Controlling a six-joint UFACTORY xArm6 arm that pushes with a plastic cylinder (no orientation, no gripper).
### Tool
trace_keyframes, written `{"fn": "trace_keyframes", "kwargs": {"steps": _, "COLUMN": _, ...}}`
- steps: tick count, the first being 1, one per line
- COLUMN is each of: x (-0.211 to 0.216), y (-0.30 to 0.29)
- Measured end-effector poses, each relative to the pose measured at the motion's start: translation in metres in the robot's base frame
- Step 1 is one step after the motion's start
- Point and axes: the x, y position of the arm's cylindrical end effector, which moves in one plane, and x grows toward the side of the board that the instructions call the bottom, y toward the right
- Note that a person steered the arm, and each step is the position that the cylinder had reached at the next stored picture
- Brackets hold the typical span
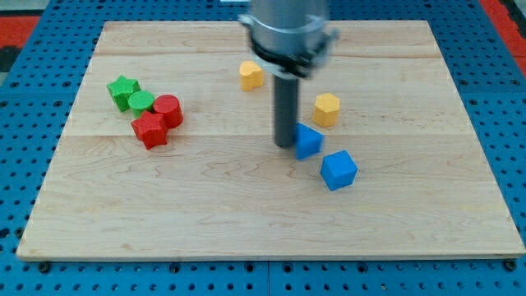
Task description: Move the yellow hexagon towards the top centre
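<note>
Here, my tip (pixel 285 145) touched a blue block (pixel 309 141); the gripper's rod showed plainly. The yellow hexagon (pixel 326 109) sat at its two o'clock. Pushing from there risked shoving blue instead.

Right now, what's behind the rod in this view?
My tip sits at the left edge of a blue block, whose left part the rod hides. Bare board shows either side of it. Nothing else is visibly covered.
</note>
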Motion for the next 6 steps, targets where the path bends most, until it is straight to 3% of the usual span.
{"fn": "trace_keyframes", "kwargs": {"steps": 1, "x": -0.001, "y": 0.027}}
{"fn": "trace_keyframes", "kwargs": {"steps": 2, "x": -0.027, "y": 0.007}}
{"fn": "trace_keyframes", "kwargs": {"steps": 4, "x": -0.070, "y": 0.031}}
{"fn": "trace_keyframes", "kwargs": {"steps": 5, "x": -0.077, "y": 0.078}}
{"fn": "trace_keyframes", "kwargs": {"steps": 6, "x": -0.086, "y": 0.072}}
